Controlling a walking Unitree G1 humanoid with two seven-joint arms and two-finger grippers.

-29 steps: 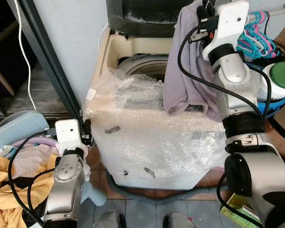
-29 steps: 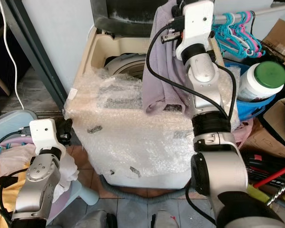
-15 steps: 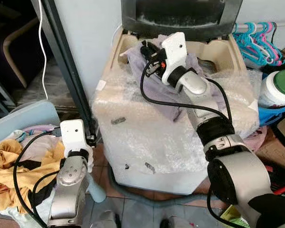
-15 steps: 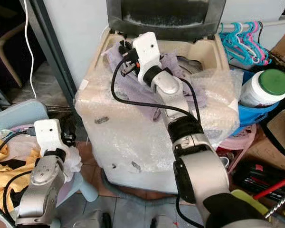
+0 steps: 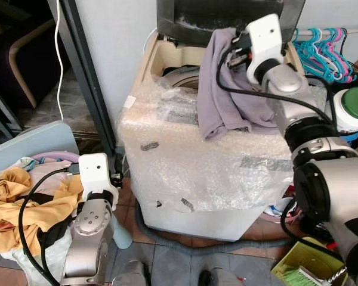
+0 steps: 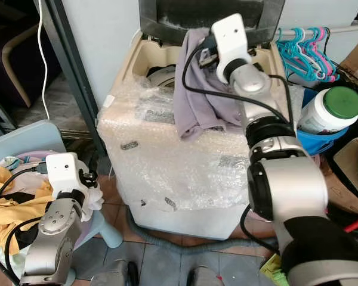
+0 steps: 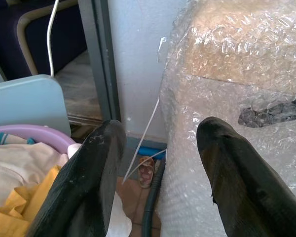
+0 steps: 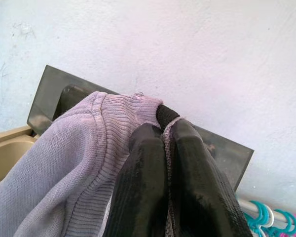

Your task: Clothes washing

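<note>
Right wrist view shows the right gripper (image 8: pixel 165 148) with its two black fingers (image 8: pixel 138 182) pinched together on a fold of the lilac garment (image 8: pixel 64 163), whose ribbed edge bunches over them in front of the dark raised lid (image 8: pixel 54 94). From the head camera, the garment (image 5: pixel 224 89) hangs from that grip above the top-loading washing machine (image 5: pixel 191 173), which is wrapped in bubble wrap (image 5: pixel 185 149). The lower part of the cloth is draped over the front rim of the opening and down onto the wrapped top, beside the drum (image 5: pixel 179 74), not inside it.

The left gripper (image 7: pixel 158 163) hangs low beside the machine with its fingers spread apart and nothing between them, just above the laundry basket (image 5: pixel 39 158). That basket holds a pile of yellow and pale clothes (image 5: pixel 24 199).

As a judgement, the loading is only at an early stage: one garment is lifted to the machine but not yet dropped into the drum, and the basket looks well filled. What is left seems to be clearing the rim, releasing this piece, and fetching the others.

A detergent jar with a green cap (image 5: pixel 352 107) and coloured hangers (image 5: pixel 325 44) stand to the robot's right.
</note>
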